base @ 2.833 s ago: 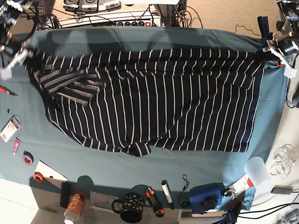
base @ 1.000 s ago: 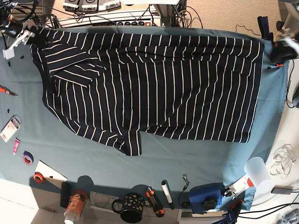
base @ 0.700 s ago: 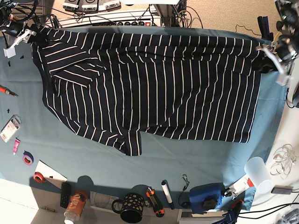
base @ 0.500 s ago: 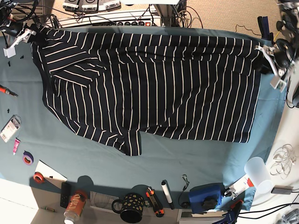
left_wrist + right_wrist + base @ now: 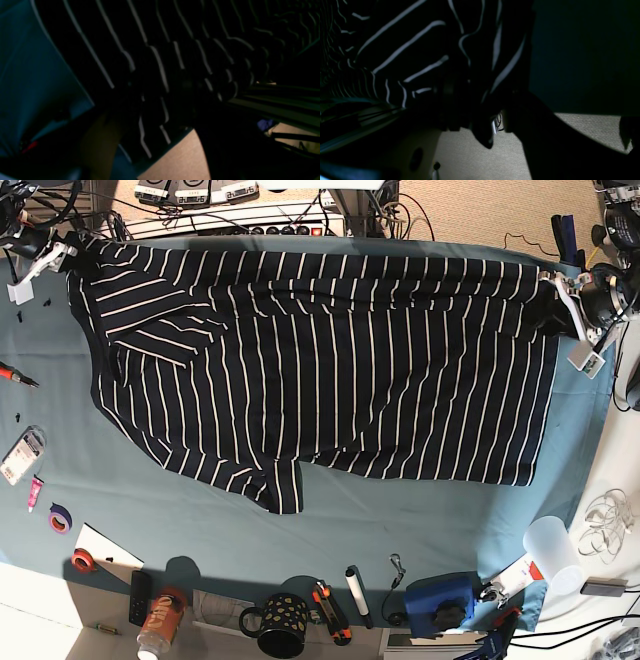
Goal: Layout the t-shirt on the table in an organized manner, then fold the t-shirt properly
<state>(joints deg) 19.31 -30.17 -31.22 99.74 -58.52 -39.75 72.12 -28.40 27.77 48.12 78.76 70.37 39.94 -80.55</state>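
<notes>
Arms pinch t-shirt (image 5: pixel 320 360) corners, cloth stretched across table (image 5: pixel 400 530).

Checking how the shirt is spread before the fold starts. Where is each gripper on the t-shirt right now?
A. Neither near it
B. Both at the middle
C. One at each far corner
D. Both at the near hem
C: in the base view the right gripper and the left gripper sit at opposite far corners of the t-shirt, which lies spread across the table.
</notes>
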